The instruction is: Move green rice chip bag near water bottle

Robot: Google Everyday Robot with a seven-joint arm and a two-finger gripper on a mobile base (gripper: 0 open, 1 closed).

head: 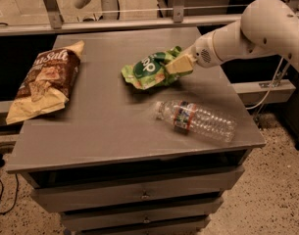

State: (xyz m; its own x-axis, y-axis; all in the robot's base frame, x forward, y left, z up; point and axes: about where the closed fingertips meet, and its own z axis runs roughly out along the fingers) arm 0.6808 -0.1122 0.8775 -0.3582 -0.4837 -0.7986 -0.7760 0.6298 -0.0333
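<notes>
The green rice chip bag [149,71] is crinkly light green with a dark green circle, held just above the grey table top [105,116], right of centre. My gripper [177,64] reaches in from the right on a white arm and is shut on the bag's right end. The water bottle [197,120] lies on its side near the table's front right, cap pointing left, a short way in front of the bag.
A larger brown-and-yellow chip bag [43,86] lies at the table's left edge. Drawers [139,195] sit below the table top. A metal rail [114,21] runs behind the table. The table's right edge is close to the bottle.
</notes>
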